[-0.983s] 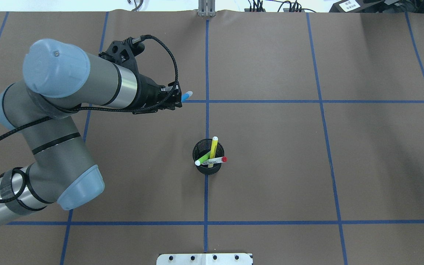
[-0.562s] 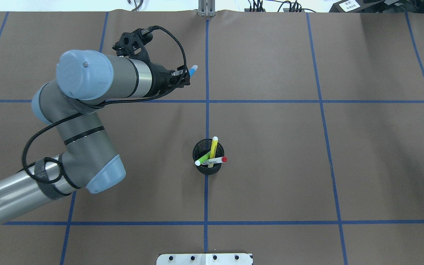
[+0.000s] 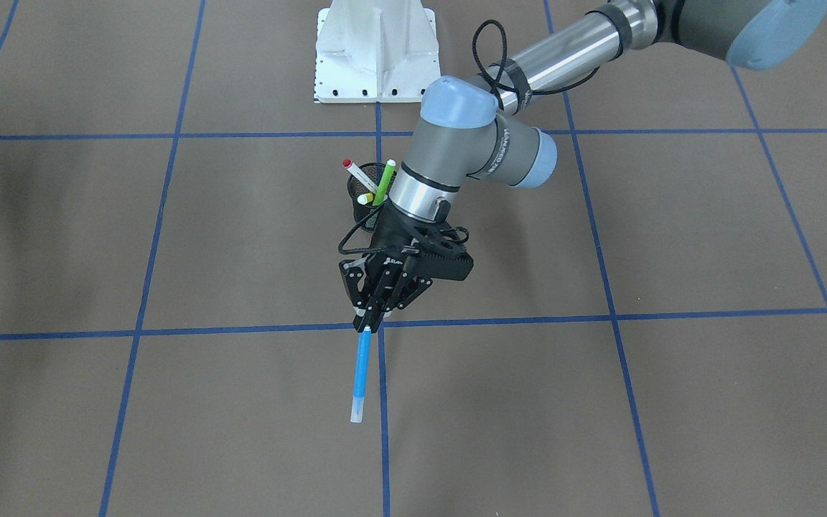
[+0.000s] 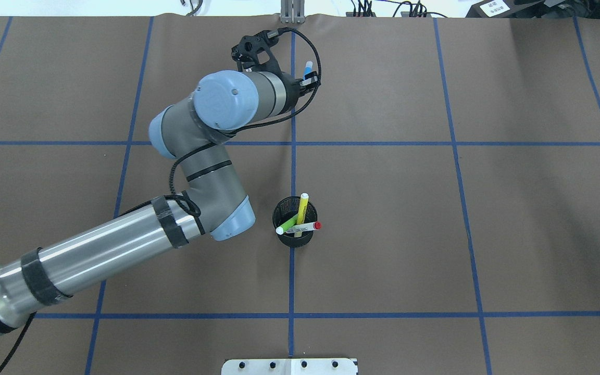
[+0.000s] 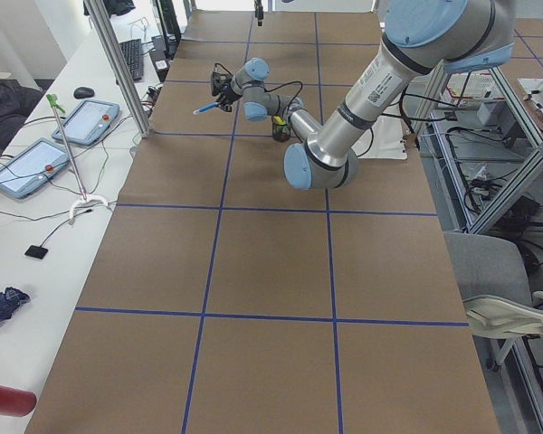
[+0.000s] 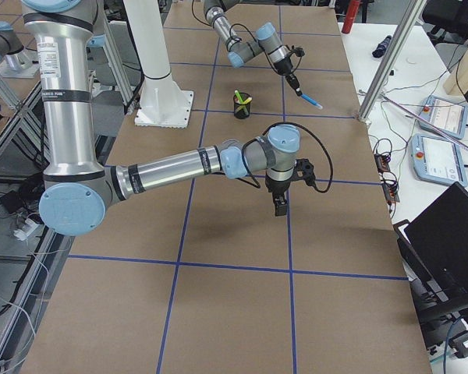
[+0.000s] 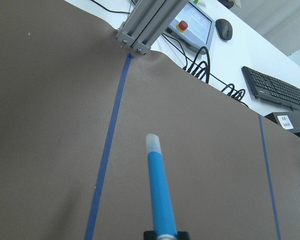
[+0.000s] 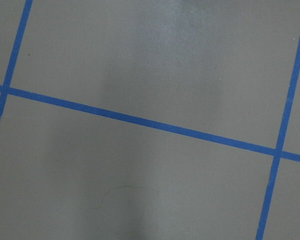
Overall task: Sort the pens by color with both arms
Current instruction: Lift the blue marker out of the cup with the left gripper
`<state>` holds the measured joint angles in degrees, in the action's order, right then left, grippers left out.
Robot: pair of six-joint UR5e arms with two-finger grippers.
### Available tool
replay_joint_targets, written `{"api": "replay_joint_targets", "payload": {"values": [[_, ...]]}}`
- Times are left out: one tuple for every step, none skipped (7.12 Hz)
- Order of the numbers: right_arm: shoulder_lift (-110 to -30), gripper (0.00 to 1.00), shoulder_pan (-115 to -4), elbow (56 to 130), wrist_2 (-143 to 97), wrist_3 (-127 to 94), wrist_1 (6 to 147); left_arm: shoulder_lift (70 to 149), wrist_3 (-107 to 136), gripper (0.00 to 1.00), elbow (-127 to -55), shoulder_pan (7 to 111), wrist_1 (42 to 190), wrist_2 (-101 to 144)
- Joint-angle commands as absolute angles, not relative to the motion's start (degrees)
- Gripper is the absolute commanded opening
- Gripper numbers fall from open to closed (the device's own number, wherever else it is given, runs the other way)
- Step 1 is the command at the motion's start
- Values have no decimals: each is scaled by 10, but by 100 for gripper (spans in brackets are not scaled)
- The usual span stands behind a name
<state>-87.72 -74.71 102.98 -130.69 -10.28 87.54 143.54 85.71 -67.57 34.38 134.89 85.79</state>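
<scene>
Blue pen (image 3: 361, 373): pinched at one end in the left gripper (image 3: 369, 316), carried in the last second from mid-table toward the far centre line; set-down likely next. Three other pens (image 4: 302, 208) wait in mesh cup (image 4: 279, 209); right gripper (image 6: 281, 204), whether wide or closed I cannot tell.

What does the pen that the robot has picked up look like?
Find the grey arm stretched over the brown table. Its black claw pinches a slim blue pen by one end. It is the only pen outside the black mesh cup, and the only blue one.
</scene>
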Motion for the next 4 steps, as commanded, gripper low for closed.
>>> {"api": "replay_joint_targets", "payload": {"values": [[-877, 100, -747, 1028, -1307, -103, 875, 1487, 841, 0, -587, 327, 1357, 827], [-877, 100, -747, 1027, -1307, -103, 875, 1497, 840, 0, -562, 316, 1357, 813], [-877, 100, -747, 1028, -1308, -103, 875, 1497, 812, 0, -554, 297, 1357, 797], [-877, 100, -747, 1028, -1308, -103, 875, 1496, 807, 0, -548, 282, 1357, 782]]}}
